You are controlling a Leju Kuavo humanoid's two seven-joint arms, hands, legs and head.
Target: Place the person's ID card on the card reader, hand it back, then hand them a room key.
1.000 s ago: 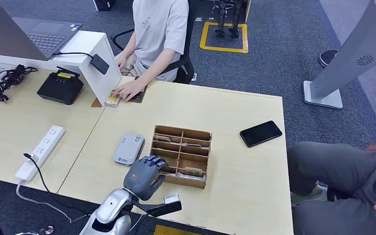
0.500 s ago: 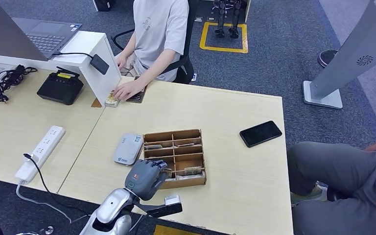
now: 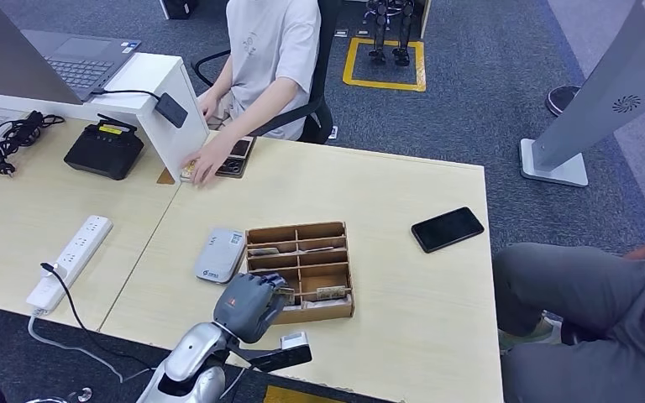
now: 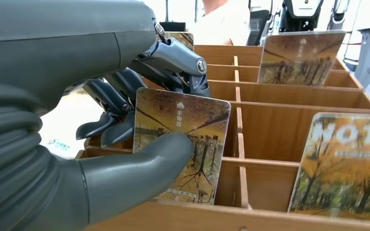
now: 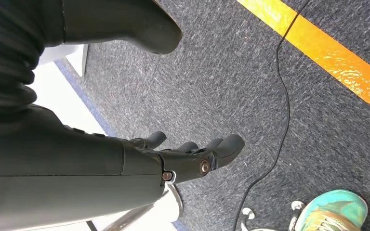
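Note:
My left hand (image 3: 250,304) is at the near-left corner of the wooden divided box (image 3: 301,270). In the left wrist view this hand (image 4: 86,62) pinches a room key card (image 4: 192,125), printed with autumn trees, between thumb and fingers over a near compartment. Three more key cards (image 4: 298,57) (image 4: 343,168) stand in other compartments. The grey card reader (image 3: 221,254) lies just left of the box. The person's hand (image 3: 210,161) rests on small cards at the table's far edge. My right hand (image 5: 183,156) hangs over the carpet, fingers apart, holding nothing.
A black phone (image 3: 447,228) lies right of the box. A white power strip (image 3: 69,262) and its cable sit on the left table. A black device (image 3: 105,148) and a white laptop stand (image 3: 147,92) are at the far left. A second person's legs (image 3: 588,311) are by the table's right edge.
The wooden box has turned and slid a little toward my left hand, which stays at its near-left corner. The person's hand shifted slightly on the cards at the far edge.

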